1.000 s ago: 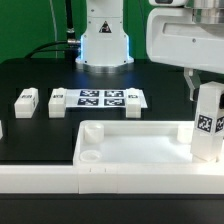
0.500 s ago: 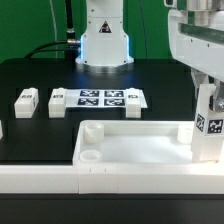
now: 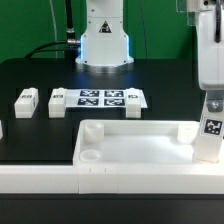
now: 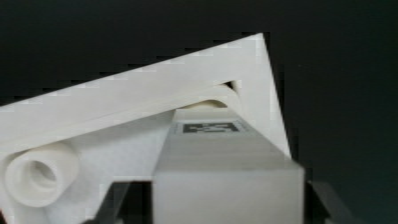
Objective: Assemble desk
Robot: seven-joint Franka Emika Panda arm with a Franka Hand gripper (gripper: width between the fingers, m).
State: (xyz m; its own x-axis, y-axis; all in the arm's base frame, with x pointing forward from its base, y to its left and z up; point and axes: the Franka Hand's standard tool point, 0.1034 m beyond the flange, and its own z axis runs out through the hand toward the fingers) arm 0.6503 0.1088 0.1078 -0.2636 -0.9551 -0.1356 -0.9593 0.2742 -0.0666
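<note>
The white tray-like tabletop (image 3: 135, 145) lies at the front of the table, with a round corner socket (image 3: 89, 157) at its near end on the exterior view's left. My gripper (image 3: 213, 98) is shut on an upright white leg (image 3: 209, 135) with a square marker on it. The leg stands in the tabletop's corner on the exterior view's right. In the wrist view the leg (image 4: 222, 175) fills the space between the dark fingers (image 4: 125, 200), and the tabletop's corner (image 4: 125, 120) lies below it.
Two loose white legs (image 3: 26, 100) (image 3: 58, 102) lie on the black table at the exterior view's left, and the corner of another white part (image 3: 1, 130) shows at that edge. The marker board (image 3: 100, 98) lies behind the tabletop. A long white rail (image 3: 90, 180) runs along the front. The robot base (image 3: 105, 40) stands at the back.
The arm has turned the gripper, and the leg with it. The leg still stands in the tabletop's corner. The grip is unchanged.
</note>
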